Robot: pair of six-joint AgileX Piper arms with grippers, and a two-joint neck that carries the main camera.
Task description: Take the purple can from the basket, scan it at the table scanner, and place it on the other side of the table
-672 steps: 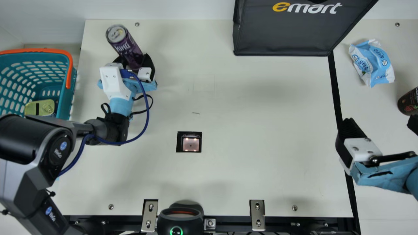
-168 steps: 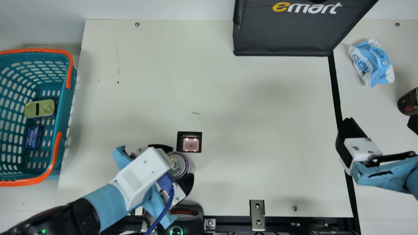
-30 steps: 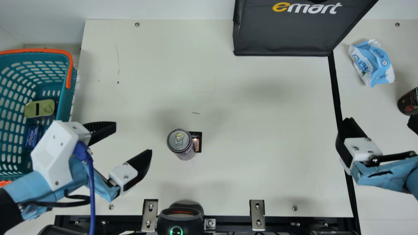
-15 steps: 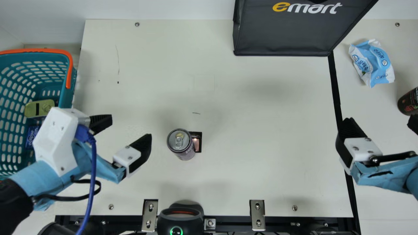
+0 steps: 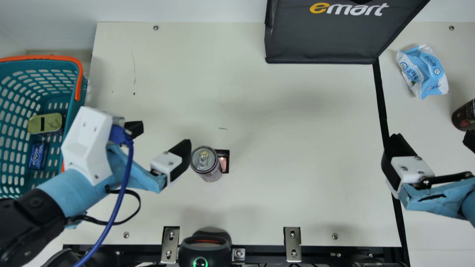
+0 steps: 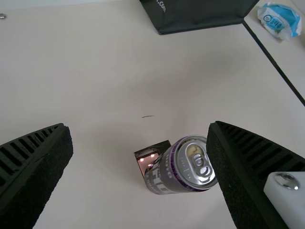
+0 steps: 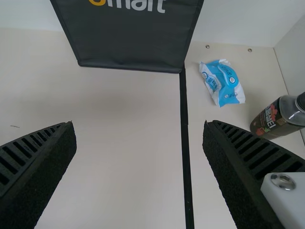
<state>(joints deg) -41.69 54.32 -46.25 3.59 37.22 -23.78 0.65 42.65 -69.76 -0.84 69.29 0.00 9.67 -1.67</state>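
while the metal can (image 5: 205, 163) stands upright, ribbed left pincer (image 5: 162, 136) and right pincer (image 5: 432, 139) gape.

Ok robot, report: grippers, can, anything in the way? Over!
Left gripper open, right gripper open. Can upright by scanner. One left finger might bump it.

- Purple can (image 5: 205, 162) upright at the left side of the table scanner (image 5: 225, 163), partly hiding it
- Left gripper (image 5: 162, 136), fingers apart, just left of the can
- Right gripper (image 5: 432, 139) at right, fingers apart
- Teal basket (image 5: 82, 94) at left, holding a yellow-green tin (image 5: 36, 124) and blue pack (image 5: 37, 156)
- Black bag (image 5: 323, 37), far side
- Blue-white packet (image 5: 423, 72), far right
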